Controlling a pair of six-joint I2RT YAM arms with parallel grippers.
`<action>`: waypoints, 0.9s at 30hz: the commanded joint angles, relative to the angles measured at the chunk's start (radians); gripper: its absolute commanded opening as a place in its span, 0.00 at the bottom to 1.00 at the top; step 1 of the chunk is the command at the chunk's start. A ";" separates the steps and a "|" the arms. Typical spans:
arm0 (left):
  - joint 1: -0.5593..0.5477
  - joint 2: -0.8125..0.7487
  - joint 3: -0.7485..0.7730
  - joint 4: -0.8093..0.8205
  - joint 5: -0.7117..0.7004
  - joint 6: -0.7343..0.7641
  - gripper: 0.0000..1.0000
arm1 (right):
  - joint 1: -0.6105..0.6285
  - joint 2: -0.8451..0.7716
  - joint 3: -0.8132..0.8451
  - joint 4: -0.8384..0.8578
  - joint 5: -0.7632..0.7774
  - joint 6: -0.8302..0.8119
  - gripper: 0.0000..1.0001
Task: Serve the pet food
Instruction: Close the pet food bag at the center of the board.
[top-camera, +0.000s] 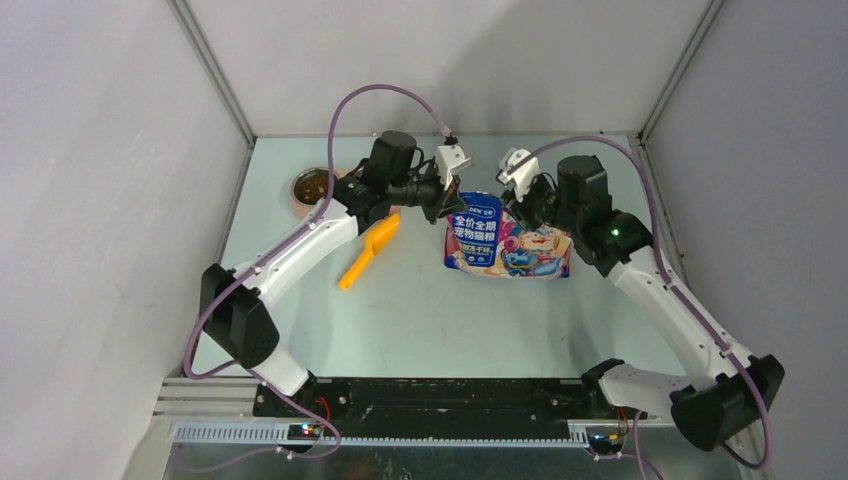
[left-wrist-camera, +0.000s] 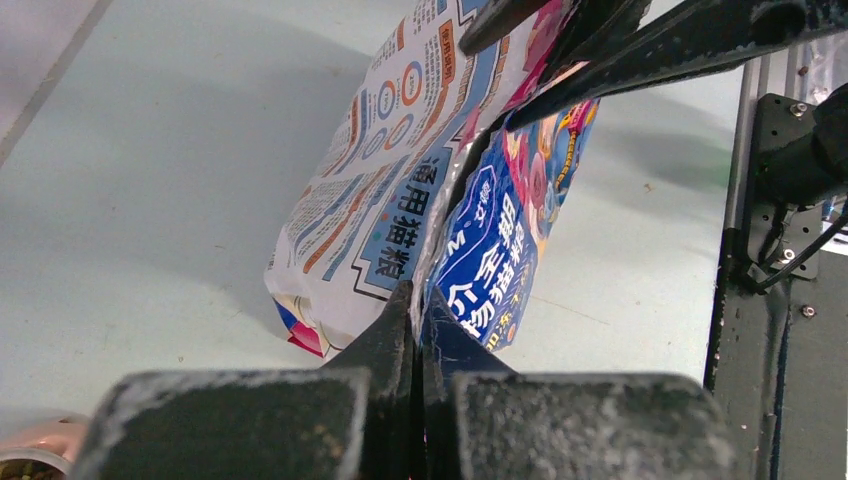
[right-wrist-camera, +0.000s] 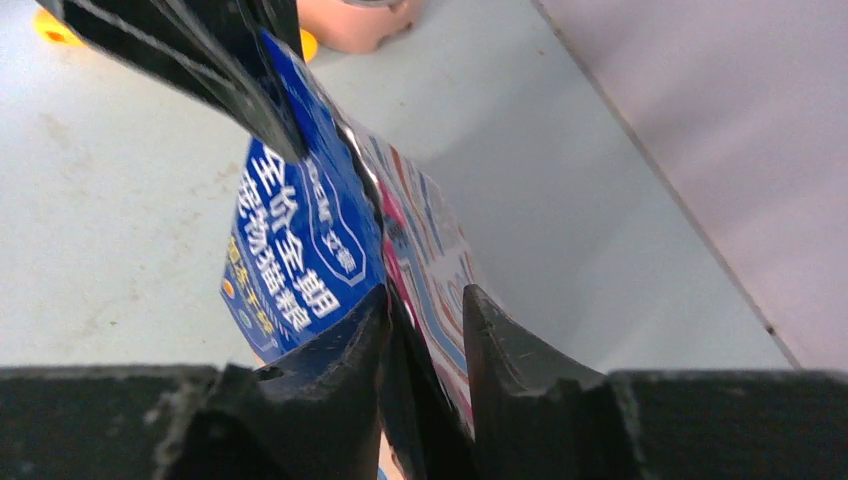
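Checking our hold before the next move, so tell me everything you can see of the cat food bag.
The cat food bag is a glossy plastic pouch, blue, pink and red in front with white lettering, pale with printed text behind. It is held upright by its top edge, its mouth parted a slit that shows silvery lining. The left gripper is shut on one top corner; the right gripper straddles the top edge near its middle, jaws apart. Its contents are hidden.
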 joint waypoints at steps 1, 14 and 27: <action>0.003 -0.076 -0.002 -0.007 0.031 -0.033 0.00 | -0.017 -0.068 -0.084 0.055 0.136 -0.053 0.36; 0.003 -0.097 -0.010 -0.001 0.033 -0.045 0.00 | -0.013 -0.117 -0.140 0.137 0.250 -0.042 0.05; 0.004 -0.098 0.000 -0.007 0.025 -0.052 0.00 | -0.075 -0.128 -0.154 0.098 0.242 -0.036 0.02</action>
